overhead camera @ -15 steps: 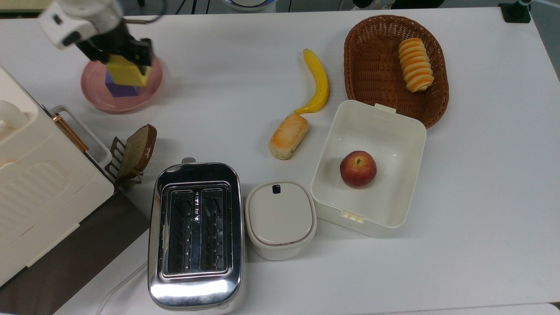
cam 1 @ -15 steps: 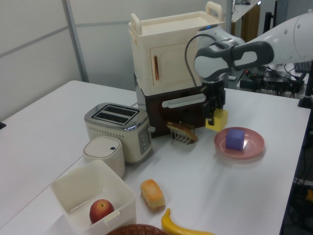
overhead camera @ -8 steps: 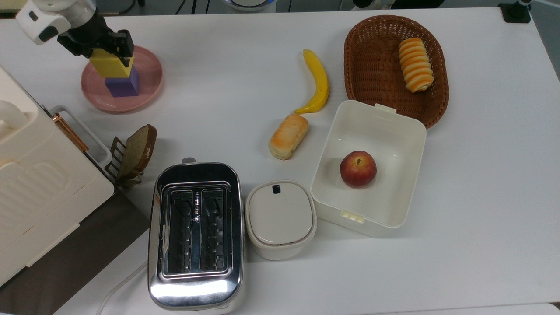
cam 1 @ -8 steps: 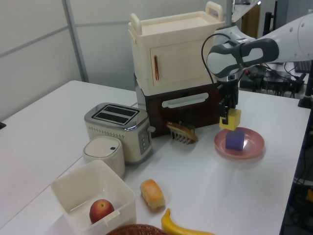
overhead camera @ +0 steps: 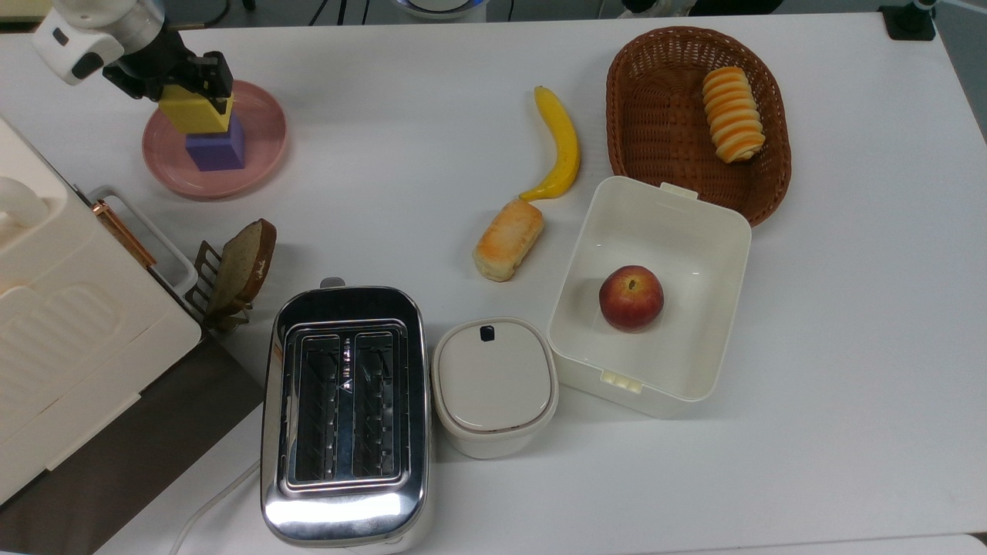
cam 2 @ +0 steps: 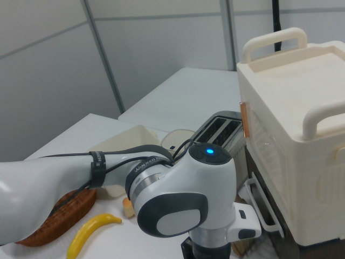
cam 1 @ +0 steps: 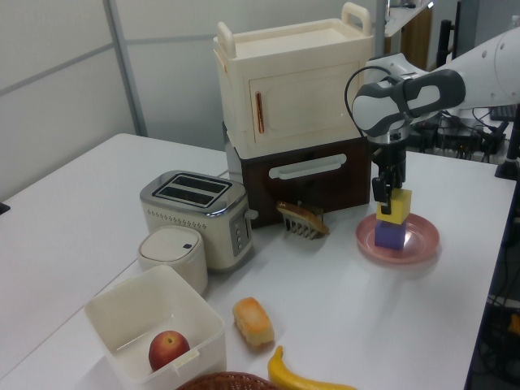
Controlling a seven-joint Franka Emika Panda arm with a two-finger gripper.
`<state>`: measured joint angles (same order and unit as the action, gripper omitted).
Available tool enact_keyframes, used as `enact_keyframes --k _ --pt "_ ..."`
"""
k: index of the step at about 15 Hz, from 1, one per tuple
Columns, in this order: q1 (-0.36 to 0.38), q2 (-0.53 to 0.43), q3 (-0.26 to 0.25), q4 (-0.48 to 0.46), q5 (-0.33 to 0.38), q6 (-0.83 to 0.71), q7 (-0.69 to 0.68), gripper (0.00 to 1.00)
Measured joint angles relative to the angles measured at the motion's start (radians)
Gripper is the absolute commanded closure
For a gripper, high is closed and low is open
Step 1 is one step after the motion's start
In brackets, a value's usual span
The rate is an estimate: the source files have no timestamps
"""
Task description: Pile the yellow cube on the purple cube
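End effector [cam 1: 388, 197] gripping yellow cube [cam 1: 394, 206], now lower, slightly tilted over purple cube [cam 1: 390, 236].

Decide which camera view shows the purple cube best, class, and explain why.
The left view: the purple cube shows two faces under the yellow cube. The top view shows it partly covered from above; in the right view, the arm fills the foreground.

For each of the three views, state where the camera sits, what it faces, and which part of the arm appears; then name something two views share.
Top view: overhead, looking down at the table; tool on the yellow cube.
Left view: raised at the table's side, facing the cabinet; arm and tool.
Right view: close behind the arm's wrist, facing the toaster.
Shared: toaster, banana.
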<state>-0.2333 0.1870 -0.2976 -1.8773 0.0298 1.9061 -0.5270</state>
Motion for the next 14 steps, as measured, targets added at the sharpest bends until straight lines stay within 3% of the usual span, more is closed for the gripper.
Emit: enact_keyframes --k 9,14 --pt "-0.002 0.001 -0.004 0.01 0.04 0.003 0.0 0.0" --pt "0.037 -0.046 -0.001 0.118 0.04 -0.122 0.091 0.0"
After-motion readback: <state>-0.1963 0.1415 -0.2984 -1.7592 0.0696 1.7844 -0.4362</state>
